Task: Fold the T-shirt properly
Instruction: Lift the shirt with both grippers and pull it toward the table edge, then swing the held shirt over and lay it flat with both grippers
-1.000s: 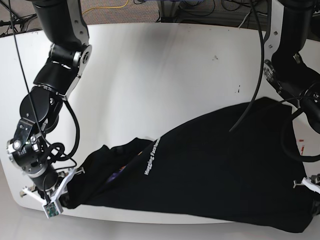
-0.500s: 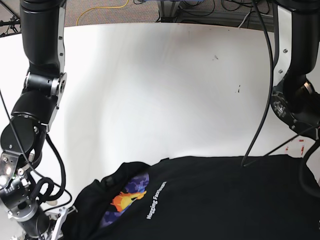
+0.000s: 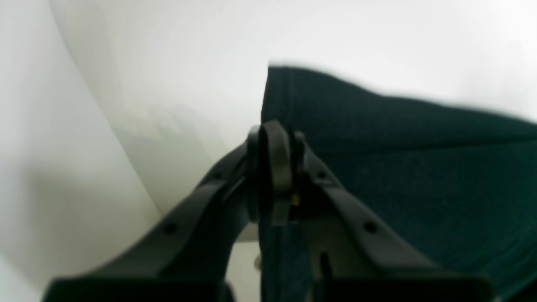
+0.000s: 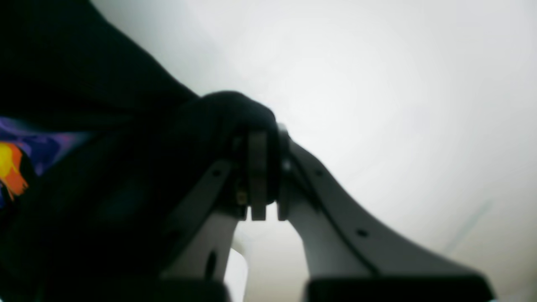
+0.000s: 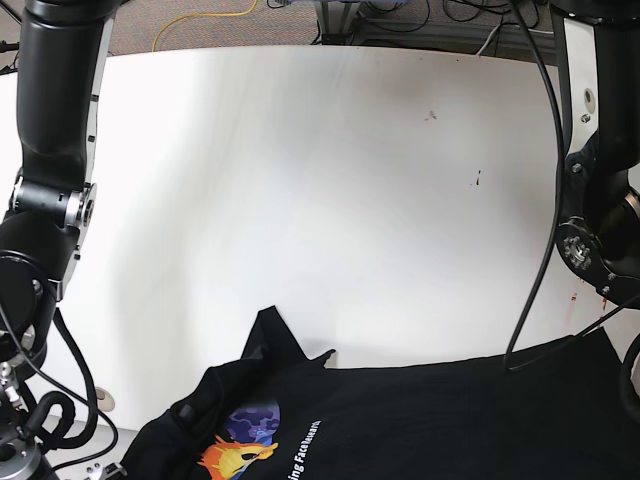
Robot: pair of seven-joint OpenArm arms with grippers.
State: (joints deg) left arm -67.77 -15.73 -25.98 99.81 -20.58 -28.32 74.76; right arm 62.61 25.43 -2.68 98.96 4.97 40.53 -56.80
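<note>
The black T-shirt (image 5: 450, 420) hangs from both grippers, high above the table, with an orange and purple print (image 5: 240, 455) and white lettering (image 5: 300, 452) showing. In the left wrist view my left gripper (image 3: 275, 155) is shut on a straight edge of the T-shirt (image 3: 398, 167), which stretches off to the right. My right gripper (image 4: 260, 167) is shut on a bunched fold of the T-shirt (image 4: 84, 84), with the print (image 4: 12, 167) at its far left. Both grippers are below the bottom edge of the base view.
The white table (image 5: 300, 180) fills the base view, with small dark marks (image 5: 430, 115) on it. My arms stand at the left (image 5: 40, 250) and the right (image 5: 600, 230). Cables lie on the floor behind the table (image 5: 210, 18).
Both arms have lifted the T-shirt up toward the camera, so it sits lower in the base view. The grippers have left that view and the coloured print has come into sight.
</note>
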